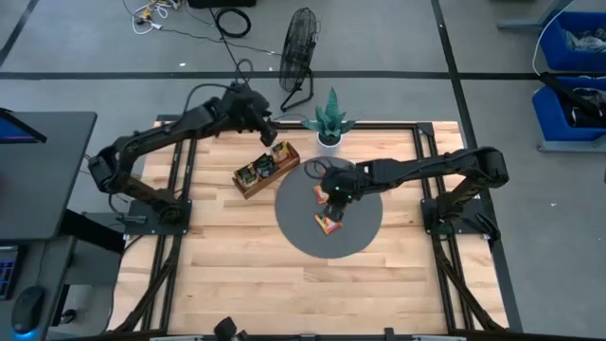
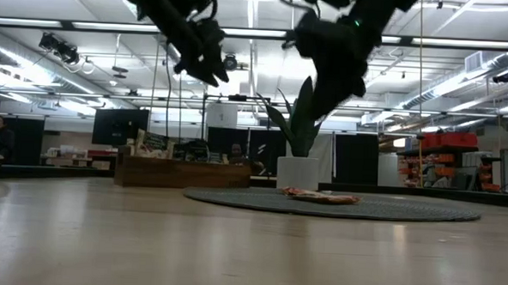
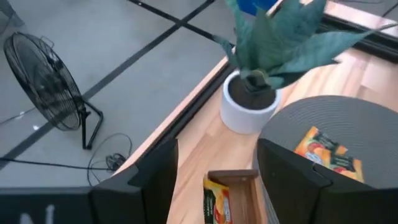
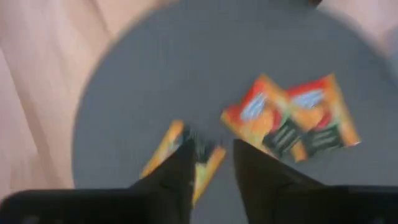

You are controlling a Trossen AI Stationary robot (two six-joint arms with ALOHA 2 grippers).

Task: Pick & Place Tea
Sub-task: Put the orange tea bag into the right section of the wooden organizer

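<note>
Orange tea sachets (image 4: 283,121) lie on the grey mat (image 1: 294,223), at six o'clock of the right gripper (image 4: 211,165) hovering narrowly spread over one, which may slide from the pinch; left gripper (image 3: 214,171), spread, moves above the wooden tray (image 1: 266,170).

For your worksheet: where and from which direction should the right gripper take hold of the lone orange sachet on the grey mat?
The lone orange sachet lies flat on the grey mat, apart from the overlapping pair. Probably best: the right gripper comes straight down and pinches across two opposite edges, since a flat packet offers no raised part.
</note>
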